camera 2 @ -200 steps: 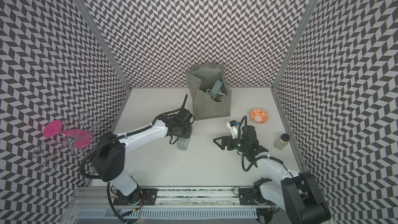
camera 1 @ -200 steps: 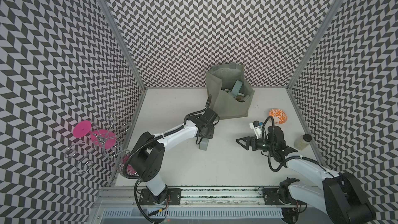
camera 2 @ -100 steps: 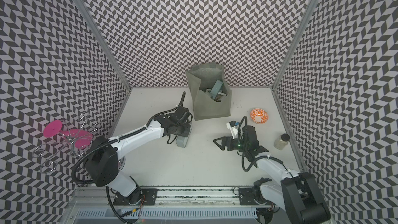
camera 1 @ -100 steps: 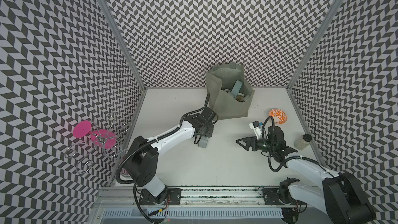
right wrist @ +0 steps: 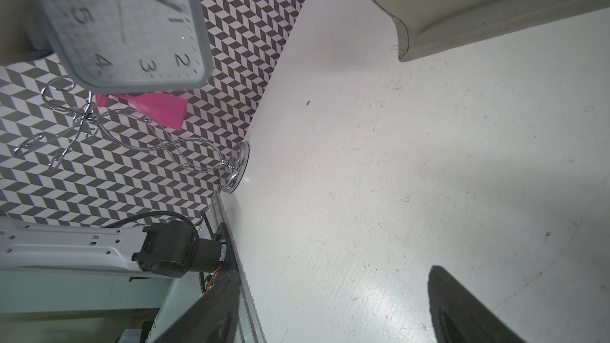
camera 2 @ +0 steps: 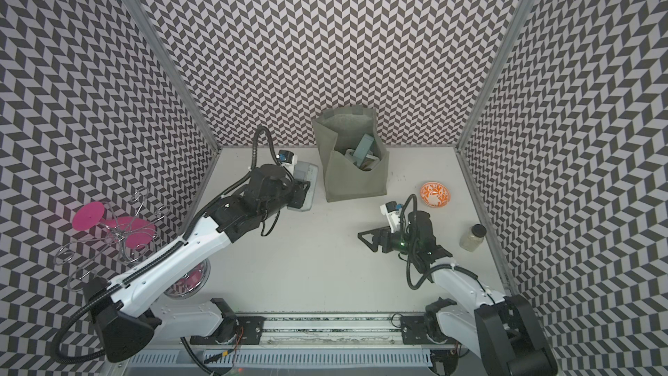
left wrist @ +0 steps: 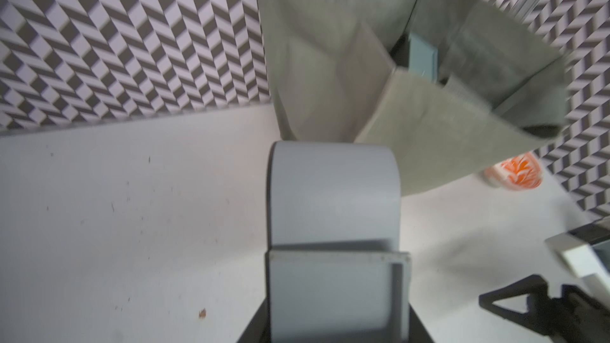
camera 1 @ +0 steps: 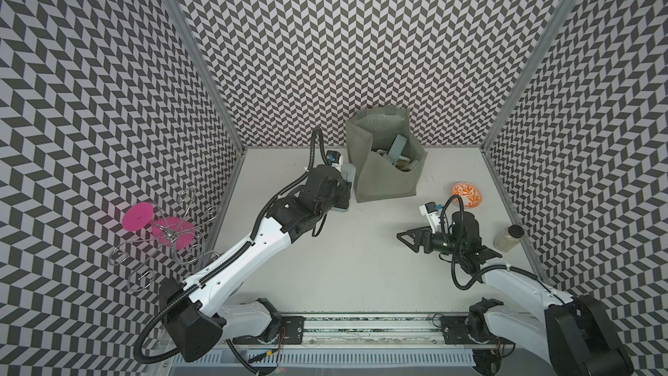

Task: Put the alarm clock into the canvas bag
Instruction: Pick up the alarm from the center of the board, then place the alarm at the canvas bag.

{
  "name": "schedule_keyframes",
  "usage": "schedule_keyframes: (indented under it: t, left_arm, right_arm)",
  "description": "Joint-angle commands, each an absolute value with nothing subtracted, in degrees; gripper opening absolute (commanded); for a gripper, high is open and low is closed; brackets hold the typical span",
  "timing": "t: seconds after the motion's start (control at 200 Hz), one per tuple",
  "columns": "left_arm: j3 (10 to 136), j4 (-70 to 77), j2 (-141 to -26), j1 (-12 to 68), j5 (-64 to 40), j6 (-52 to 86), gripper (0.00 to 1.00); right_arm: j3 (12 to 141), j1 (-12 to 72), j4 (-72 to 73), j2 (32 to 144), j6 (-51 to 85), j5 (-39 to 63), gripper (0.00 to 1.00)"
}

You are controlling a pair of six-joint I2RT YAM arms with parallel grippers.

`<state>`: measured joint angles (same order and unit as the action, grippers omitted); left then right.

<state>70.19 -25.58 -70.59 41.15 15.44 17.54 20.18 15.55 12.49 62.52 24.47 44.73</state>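
In both top views the left gripper [camera 1: 341,195] is clamped on the clock [camera 1: 348,172], holding it just beside the bag [camera 1: 383,175], on the bag's left side and not yet over the mouth. It looks clear of the table [camera 1: 361,265]. The right gripper [camera 1: 410,244] sits well apart with its jaws wide and nothing between them.

From the left wrist I see only the clock's plain grey narrow side, with the bag's open top [left wrist: 429,133] just beyond it. The jaws pinch its front and back near one edge, which seems the right place: flat, stiff surfaces.

The right wrist catches the face [right wrist: 125,24], numerals showing, so the face is turned toward the right arm. The case is squarish with rounded corners, with no real long axis, and thin front to back. I'd guess it is light, hard plastic, smooth enough to slip, with a clear front that could crack if dropped.
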Motion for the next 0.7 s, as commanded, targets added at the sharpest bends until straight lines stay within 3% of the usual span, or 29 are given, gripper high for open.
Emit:
schedule_keyframes:
  t: [0.0, 0.381, 0.696]
  left_arm:
    - [69.61, -10.47, -68.31, 41.13, 16.54, 15.09, 0.25]
    - [71.87, 5.6, -71.01, 40.88, 11.61, 10.03, 0.26]
    - [81.31, 8.53, -81.71, 39.09, -2.07, 5.06, 0.26]
  right_arm:
    - [20.95, 15.12, 15.16, 60.88, 25.45, 45.42, 0.86]
    - [26.49, 15.16, 8.35, 55.08, 26.72, 42.41, 0.84]
    - [38.03, 15.03, -2.37, 46.45, 23.79, 23.04, 0.87]
